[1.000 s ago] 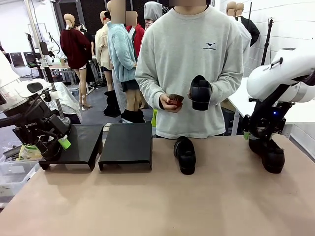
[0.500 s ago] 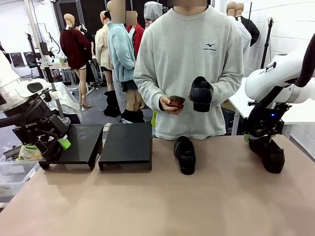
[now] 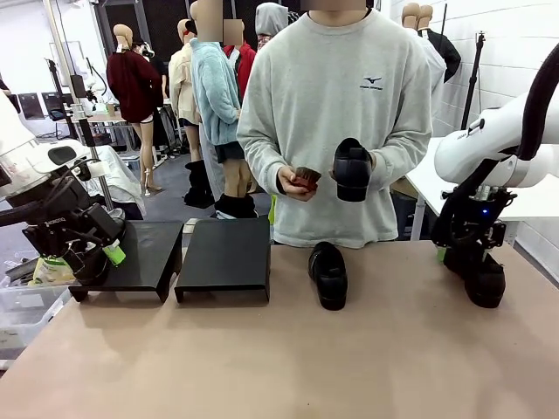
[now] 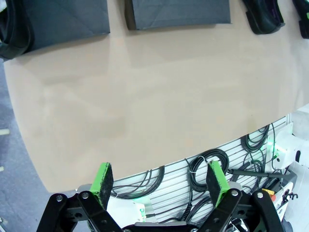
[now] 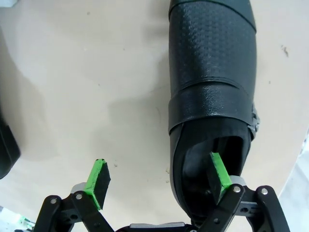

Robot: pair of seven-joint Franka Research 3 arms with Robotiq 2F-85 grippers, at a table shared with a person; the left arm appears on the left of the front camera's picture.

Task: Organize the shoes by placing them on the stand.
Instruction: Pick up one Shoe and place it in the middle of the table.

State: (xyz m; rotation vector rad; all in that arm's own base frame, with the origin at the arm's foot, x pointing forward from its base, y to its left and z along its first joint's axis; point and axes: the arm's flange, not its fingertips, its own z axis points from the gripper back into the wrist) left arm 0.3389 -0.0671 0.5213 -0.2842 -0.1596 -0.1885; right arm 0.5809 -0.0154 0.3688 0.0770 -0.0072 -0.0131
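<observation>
Right end effector lowered over shoe, four shoes, two stands

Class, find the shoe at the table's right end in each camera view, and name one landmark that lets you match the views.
Front view: shoe at far right, toe away from the camera.
Left wrist view: shoe, probably the dark sliver cut off at the top right corner.
Right wrist view: shoe at upper right, toe up, opening at the bottom.
Shared landmark: the tan table under it.

Black pebble-grained shoe, green finger pads, beige table.
</observation>
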